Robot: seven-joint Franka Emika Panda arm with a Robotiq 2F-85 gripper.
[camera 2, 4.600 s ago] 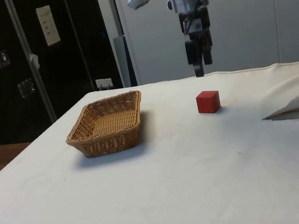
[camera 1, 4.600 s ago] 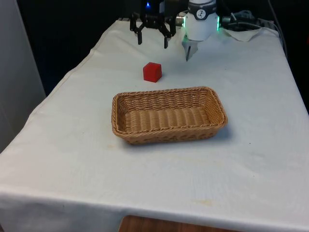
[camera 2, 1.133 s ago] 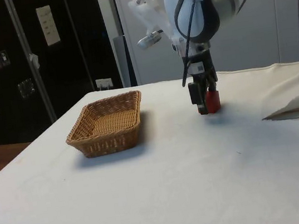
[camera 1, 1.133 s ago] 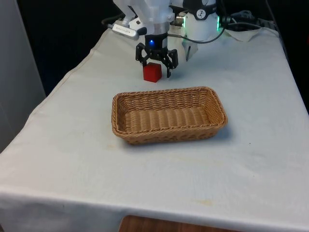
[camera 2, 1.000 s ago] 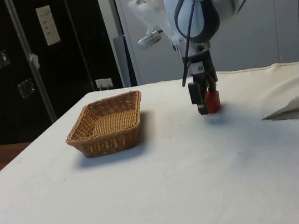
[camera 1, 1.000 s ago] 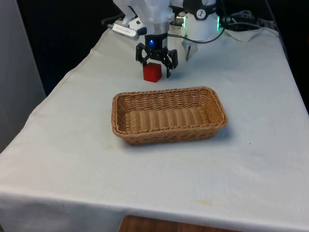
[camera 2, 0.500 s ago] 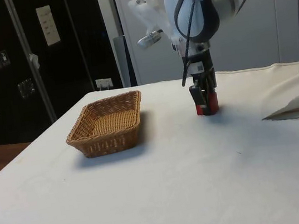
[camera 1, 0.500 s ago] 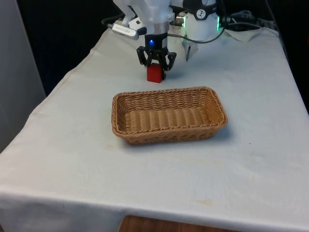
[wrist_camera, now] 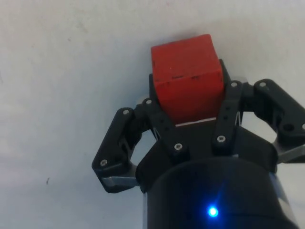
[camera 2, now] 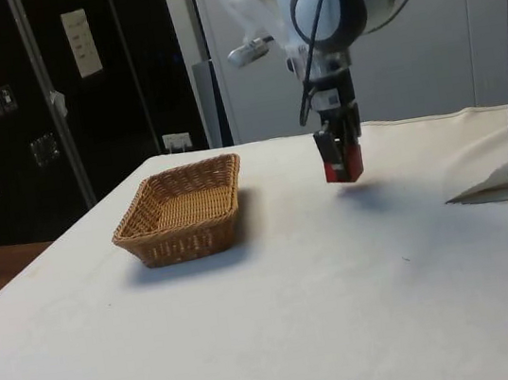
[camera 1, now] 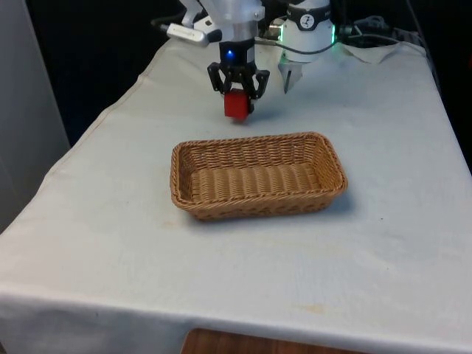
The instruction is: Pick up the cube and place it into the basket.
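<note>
- Front view: gripper (camera 1: 237,94) was pinched on the red cube (camera 1: 236,105), black fingers tight against its two sides. Cube hung clear of the cloth (camera 1: 110,221), just beyond the basket's (camera 1: 258,177) far rim. Basket was an oblong tan wicker tray with rounded corners, ribbed weave, nothing inside. Cloth was white and mostly flat. White arm came down from above, wrist pointing straight down.
- Side view: gripper (camera 2: 343,165) held the cube (camera 2: 346,166) off the table, with a faint shadow on the cloth (camera 2: 344,282) under it. Cube was well apart from the basket (camera 2: 183,210), level with its far end. Last arm link was vertical, fingers pointing down; elbow bulged above it. A fold of white cloth or paper (camera 2: 506,181) lay at the table's edge.
- Wrist view: fingers (wrist_camera: 162,125) clamped the cube (wrist_camera: 187,82) from two opposite sides; the outer linkage bars splayed wide. Cube was matte red with sharp edges and small dark scuffs on one face. White cloth (wrist_camera: 62,71) lay beneath, lightly speckled.
</note>
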